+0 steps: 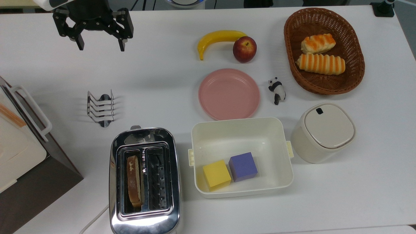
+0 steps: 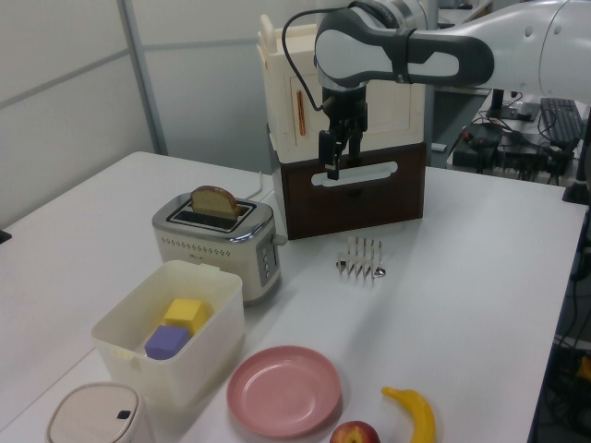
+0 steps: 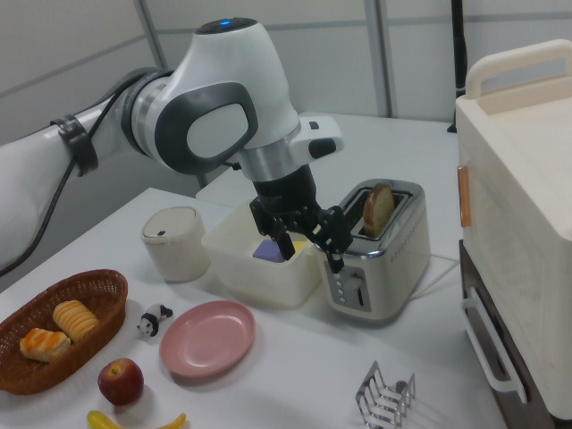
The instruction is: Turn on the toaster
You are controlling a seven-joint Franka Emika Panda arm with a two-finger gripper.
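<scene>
White table [image 1: 169, 84] carries everything we see, and at the top view's left edge stands the biggest item, a brown-and-cream box appliance [image 1: 22, 152] with a white handle. Next in size we find the arm [image 3: 179, 125], white and grey, reaching in over the table and ending in the black gripper [image 1: 100, 47], which hangs in the air near the top view's upper left corner with its two fingers spread wide and nothing between them. We see the toaster [image 1: 144, 180] at the bottom of the top view, chrome and shiny, well apart from the gripper; a slice of bread [image 1: 134, 180] stands in the slot on the top view's left, its crust rising above the slot in the left view, and a white cord leaves the toaster's lower corner. Just beside the toaster, on the top view's right, sits a cream tub [image 1: 240, 130] holding a yellow cube [image 1: 216, 174] and a purple cube [image 1: 243, 166] that touch. Between the gripper and the toaster we see a small wire toast rack [image 1: 100, 108] standing on the table
</scene>
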